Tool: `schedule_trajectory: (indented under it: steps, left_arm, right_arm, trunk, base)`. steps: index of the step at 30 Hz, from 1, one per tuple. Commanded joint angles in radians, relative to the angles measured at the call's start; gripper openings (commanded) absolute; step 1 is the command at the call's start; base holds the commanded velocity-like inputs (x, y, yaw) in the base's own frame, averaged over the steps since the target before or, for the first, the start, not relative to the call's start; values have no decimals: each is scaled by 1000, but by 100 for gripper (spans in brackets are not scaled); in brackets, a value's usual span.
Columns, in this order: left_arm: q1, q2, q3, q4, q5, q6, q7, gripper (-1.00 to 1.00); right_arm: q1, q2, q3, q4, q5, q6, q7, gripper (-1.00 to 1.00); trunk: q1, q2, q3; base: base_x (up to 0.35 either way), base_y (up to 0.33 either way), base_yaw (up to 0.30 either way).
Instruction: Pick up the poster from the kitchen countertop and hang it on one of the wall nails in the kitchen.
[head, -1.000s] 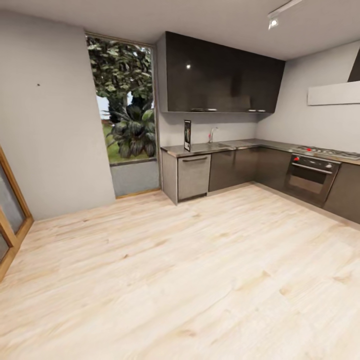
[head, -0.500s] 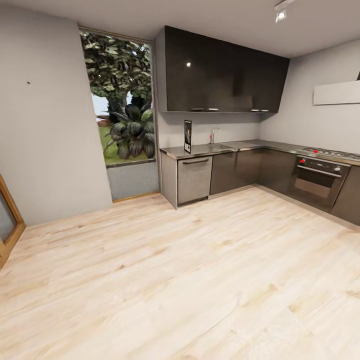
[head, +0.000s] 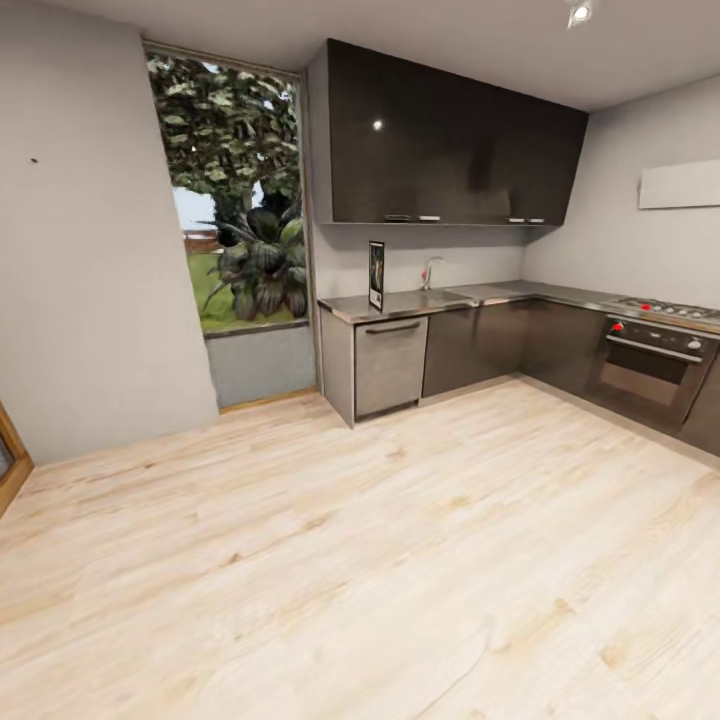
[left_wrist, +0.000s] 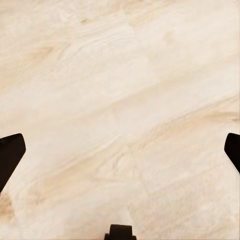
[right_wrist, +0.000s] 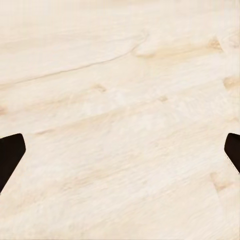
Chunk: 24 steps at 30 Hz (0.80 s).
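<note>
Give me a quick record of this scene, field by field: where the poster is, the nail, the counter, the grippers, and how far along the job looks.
poster: upright at the left end of the countertop, near the front edge
countertop: grey metal, sink tap to the poster's right
wall nail: dark speck high on the grey wall left of the window
left gripper: jaws wide apart, empty, over wood floor
right gripper: jaws wide apart, empty
progress: poster not yet picked up
</note>
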<state>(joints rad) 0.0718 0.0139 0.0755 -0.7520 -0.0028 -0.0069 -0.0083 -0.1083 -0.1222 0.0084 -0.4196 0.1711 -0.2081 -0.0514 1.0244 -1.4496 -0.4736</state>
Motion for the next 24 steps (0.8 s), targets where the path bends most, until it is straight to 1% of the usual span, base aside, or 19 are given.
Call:
schedule_trajectory:
  steps: [1,24]
  left_arm:
    - [0,0,1,-1,0,-1,-1,100]
    - [0,4,1,-1,0,-1,-1,100]
  right_arm:
    - [-1,0,1,1,10,-2,-5,100]
    - [-1,-1,1,1,9,-3,-5,100]
  trunk:
    - [1,0,-1]
    - [1,0,-1]
  base:
    - [339,0,0]
    - [339,0,0]
